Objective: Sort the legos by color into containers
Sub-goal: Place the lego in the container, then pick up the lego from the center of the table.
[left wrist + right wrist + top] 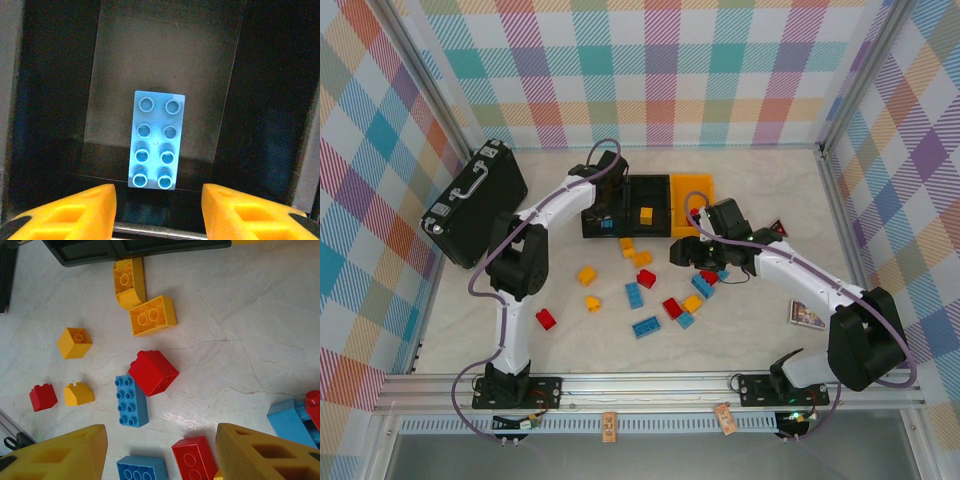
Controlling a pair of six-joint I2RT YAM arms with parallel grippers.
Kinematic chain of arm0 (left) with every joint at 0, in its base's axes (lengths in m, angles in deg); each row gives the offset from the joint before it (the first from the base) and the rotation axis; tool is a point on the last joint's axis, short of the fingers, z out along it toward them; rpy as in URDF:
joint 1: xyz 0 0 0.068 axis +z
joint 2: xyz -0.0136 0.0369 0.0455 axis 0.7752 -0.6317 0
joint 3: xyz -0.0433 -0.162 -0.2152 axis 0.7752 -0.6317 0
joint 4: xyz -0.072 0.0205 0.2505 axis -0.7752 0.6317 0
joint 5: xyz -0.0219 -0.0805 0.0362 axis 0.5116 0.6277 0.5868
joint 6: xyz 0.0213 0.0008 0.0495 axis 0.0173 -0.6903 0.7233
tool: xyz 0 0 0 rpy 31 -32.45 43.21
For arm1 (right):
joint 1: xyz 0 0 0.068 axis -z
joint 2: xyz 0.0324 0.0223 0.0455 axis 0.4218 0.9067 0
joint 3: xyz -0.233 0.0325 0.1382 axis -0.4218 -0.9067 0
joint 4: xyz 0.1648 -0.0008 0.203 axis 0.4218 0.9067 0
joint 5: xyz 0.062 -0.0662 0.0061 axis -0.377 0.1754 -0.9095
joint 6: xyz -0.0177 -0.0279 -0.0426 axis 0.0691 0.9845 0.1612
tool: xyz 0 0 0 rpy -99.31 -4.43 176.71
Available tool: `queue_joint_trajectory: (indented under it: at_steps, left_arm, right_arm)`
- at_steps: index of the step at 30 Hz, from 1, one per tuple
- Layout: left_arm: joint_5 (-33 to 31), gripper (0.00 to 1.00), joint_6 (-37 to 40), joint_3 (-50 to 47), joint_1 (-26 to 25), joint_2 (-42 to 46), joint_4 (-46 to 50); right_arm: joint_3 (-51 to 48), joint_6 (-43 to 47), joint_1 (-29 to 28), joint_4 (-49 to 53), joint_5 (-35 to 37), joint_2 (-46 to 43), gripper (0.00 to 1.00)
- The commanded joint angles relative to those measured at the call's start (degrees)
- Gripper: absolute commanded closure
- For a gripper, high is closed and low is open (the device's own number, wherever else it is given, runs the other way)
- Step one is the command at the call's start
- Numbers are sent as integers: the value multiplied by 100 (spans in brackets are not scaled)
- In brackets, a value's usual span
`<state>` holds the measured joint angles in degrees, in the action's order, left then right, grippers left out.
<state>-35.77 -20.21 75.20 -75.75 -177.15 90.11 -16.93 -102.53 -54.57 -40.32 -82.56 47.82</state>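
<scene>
Blue and eight-studded, one plastic lego brick [156,140] lies flat, studs up, on the floor of the left black rectangular bin [45,100], seemingly the bin chosen for blue. Above it the left gripper [157,194] hangs with its yellow fingers spread, clear of the brick. Over the loose red, blue and yellow legos [153,372] on the pale table [260,315], the right gripper [161,436] hovers open-jawed and empty, likely poised to pick.
</scene>
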Motion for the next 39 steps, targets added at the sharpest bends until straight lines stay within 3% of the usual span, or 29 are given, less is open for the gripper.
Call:
queue_joint_trajectory:
  at_steps: [1,12,24,33,39]
  left_arm:
    - [74,52,19,161,77,26,139]
    - [584,48,7,-1173,-188,1678,-286]
    - [1124,47,6,-2875,-852,3166,-1036]
    - [1161,46,-347,-3879,-1237,3580,-1523]
    - [1116,46,-459,-4038,-1395,3458,-1609]
  right_arm:
    - [201,30,34,87,86,44,40]
    - [420,206,351,839,461,-47,39]
    - [442,-335,614,1496,1054,181,34]
    - [514,-694,628,1625,1169,638,35]
    - [352,-1460,658,1593,1391,736,34]
